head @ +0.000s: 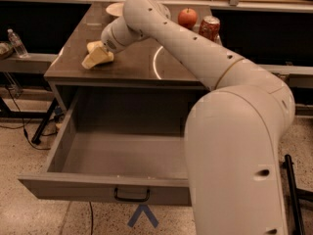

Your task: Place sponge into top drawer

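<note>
Down at the left edge of the smooth grey desk [142, 65], toward its front-left corner: the gripper [95, 58], white and rounded, pressed against the sponge [94, 46], a soft pale yellow block lying on the glossy top. Cannot tell whether clenched on it or released. Behind, a glossy white jointed arm [195, 48] with small dark holes, arching across the desk from the bulky rounded base at the right. Along the back edge: a pale round bowl [113, 8], a red apple [187, 17], and near the back-right corner a red metal can [209, 27]. Below the front edge, pulled wide out: the top drawer [68, 186], shallow, matte grey inside, with a dark curved metal handle [131, 196] on its front panel. Underneath, speckled stone floor [29, 151].
</note>
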`<state>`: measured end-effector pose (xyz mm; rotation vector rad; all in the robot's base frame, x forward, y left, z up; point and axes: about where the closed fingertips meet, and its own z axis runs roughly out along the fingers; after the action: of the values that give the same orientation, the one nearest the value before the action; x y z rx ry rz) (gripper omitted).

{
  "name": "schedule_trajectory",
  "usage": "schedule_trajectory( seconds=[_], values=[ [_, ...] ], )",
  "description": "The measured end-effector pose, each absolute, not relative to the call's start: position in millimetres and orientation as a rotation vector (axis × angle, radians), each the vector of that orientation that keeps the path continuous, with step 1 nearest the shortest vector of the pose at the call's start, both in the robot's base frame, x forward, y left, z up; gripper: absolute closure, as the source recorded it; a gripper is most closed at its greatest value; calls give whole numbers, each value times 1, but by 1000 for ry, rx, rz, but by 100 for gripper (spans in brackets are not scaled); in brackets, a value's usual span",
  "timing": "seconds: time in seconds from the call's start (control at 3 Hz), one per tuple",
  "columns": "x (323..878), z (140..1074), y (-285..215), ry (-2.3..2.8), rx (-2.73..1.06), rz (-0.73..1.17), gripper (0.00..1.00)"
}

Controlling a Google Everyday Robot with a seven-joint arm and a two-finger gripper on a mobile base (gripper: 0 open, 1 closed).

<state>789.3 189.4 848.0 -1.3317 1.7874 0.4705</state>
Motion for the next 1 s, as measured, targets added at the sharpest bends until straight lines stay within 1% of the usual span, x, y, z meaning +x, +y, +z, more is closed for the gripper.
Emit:
schedule_trajectory(
  seconds=[0.33, 0.67, 1.0],
  values=[
    [794, 844, 185, 1825, -1280, 468, 48],
    [789, 850, 176, 1838, -1255, 462, 71],
    [767, 873, 154, 1831, -1247, 452, 95]
  ],
)
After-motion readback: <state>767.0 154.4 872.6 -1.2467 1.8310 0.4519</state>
